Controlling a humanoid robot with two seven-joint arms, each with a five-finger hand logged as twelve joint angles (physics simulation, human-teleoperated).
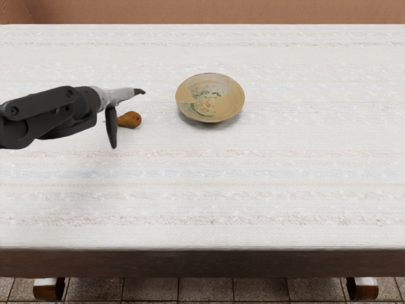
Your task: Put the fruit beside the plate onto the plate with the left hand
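Table [253, 190]: left hand [111, 101] fingers [112, 130] spread, holding nothing; fruit [130, 119] just beside downturned finger, between fingers and plate [231, 95].

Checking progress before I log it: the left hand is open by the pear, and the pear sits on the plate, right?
No. The head view shows the pear on the table beside the plate, not on it. The left hand is open by it.

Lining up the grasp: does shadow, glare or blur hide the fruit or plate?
Head view: even light, no glare or blur; fruit and plate sharp, with thin shadows beneath; the left robot hand overlaps the fruit's left end.
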